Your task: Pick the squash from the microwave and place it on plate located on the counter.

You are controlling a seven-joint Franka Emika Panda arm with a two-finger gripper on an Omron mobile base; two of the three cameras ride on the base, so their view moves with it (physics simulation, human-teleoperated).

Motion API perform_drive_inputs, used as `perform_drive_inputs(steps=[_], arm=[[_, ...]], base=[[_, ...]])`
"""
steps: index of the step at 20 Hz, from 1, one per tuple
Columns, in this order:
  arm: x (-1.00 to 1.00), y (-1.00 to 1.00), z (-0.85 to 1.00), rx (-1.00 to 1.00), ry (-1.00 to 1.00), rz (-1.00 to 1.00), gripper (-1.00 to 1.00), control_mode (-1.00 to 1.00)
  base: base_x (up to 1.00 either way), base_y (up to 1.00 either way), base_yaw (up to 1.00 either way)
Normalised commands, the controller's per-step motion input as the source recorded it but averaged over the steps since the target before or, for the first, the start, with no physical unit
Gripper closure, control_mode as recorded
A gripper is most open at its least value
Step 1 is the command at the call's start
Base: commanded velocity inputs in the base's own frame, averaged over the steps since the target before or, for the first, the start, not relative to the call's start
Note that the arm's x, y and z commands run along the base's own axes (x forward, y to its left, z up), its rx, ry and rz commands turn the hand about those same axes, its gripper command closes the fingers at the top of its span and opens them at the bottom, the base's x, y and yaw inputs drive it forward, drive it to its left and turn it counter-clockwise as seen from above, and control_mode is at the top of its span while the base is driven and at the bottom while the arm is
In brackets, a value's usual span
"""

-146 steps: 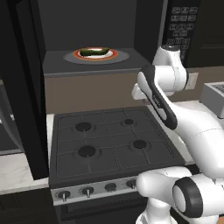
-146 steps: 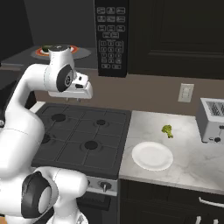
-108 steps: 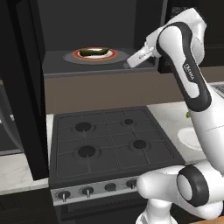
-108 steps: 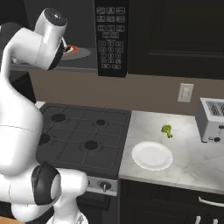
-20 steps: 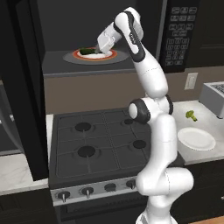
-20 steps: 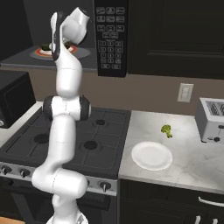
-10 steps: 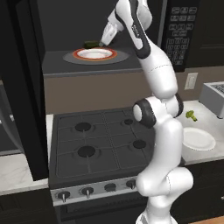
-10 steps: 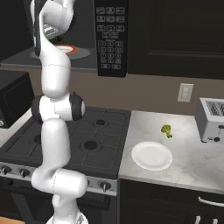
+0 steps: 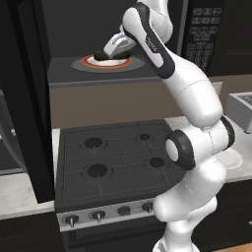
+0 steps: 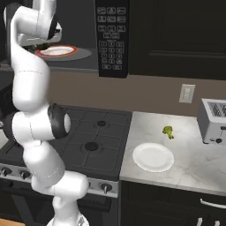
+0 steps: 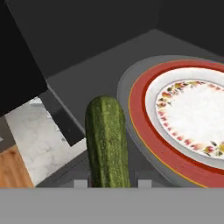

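Note:
In the hand view the dark green squash [image 11: 107, 142] stands between my two finger tips, so my gripper [image 11: 112, 183] is shut on it. It hangs just off the edge of the white dish with the red rim [image 11: 148, 131], over the grey turntable [image 11: 124, 83]. From the left base camera, my gripper [image 9: 107, 52] is inside the black microwave [image 9: 202, 24], with the squash [image 9: 100, 55] at the dish's near left side. The plain white plate [image 10: 153, 157] lies on the whitish counter [image 10: 194, 163], right of the stove.
A broccoli floret [image 10: 167, 131] lies behind the plate and a toaster [image 10: 214, 115] stands at the far right. The gas stovetop [image 9: 118, 157] is below the microwave. The open microwave door [image 9: 24, 98] hangs dark at the left.
The squash has come off the red-rimmed dish in my gripper. Since half a second ago the hand has dipped a little and the arm's elbow has dropped and bent.

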Motion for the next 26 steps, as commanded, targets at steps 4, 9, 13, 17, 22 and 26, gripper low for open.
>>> perform_drive_inputs(steps=[4, 9, 13, 17, 22, 26], arm=[[-0.2, 0.11, -0.64, 0.25, -0.23, -0.44, 1.0, -1.0], [-0.63, -0.27, -0.04, 0.25, -0.09, -0.51, 1.0, -1.0], [-0.71, -0.78, 0.11, 0.2, 0.0, -0.5, 1.0, -1.0], [-0.55, -1.0, 0.1, 0.11, 0.01, -0.38, 1.0, -1.0], [-0.33, -1.0, -0.08, 0.12, 0.16, -0.28, 1.0, -1.0], [-0.05, -1.0, -0.32, 0.16, 0.15, -0.19, 1.0, -1.0]], base=[[0.0, 0.0, 0.0], [0.0, 0.0, 0.0], [0.0, 0.0, 0.0], [0.0, 0.0, 0.0], [0.0, 0.0, 0.0], [0.0, 0.0, 0.0]])
